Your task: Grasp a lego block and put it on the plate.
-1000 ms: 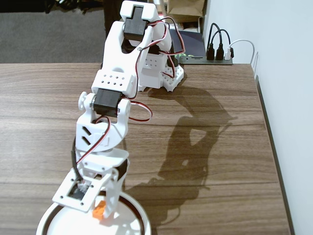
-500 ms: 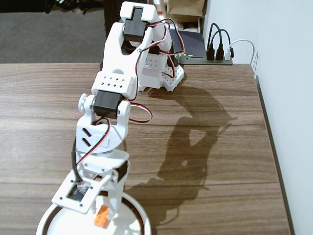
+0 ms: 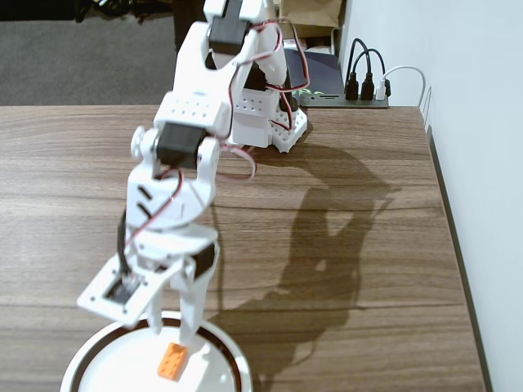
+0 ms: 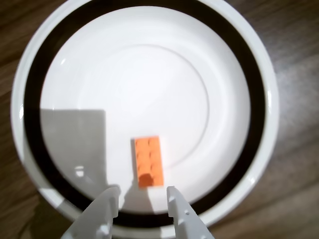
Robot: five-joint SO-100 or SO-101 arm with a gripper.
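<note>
Here the brick [image 4: 148, 161] lies flat on the plate [image 4: 149, 27], just ahead of the gripper [image 4: 142, 195], whose fingers stand apart and empty; the fixed view crops the plate's near edge.

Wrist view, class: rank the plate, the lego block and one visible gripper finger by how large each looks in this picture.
1. The plate, filling most of the frame.
2 and 3. Finger and lego block look similar; the finger is cropped and nearer the camera, so unranked.

Plate [image 3: 233, 359] cut off below
</note>
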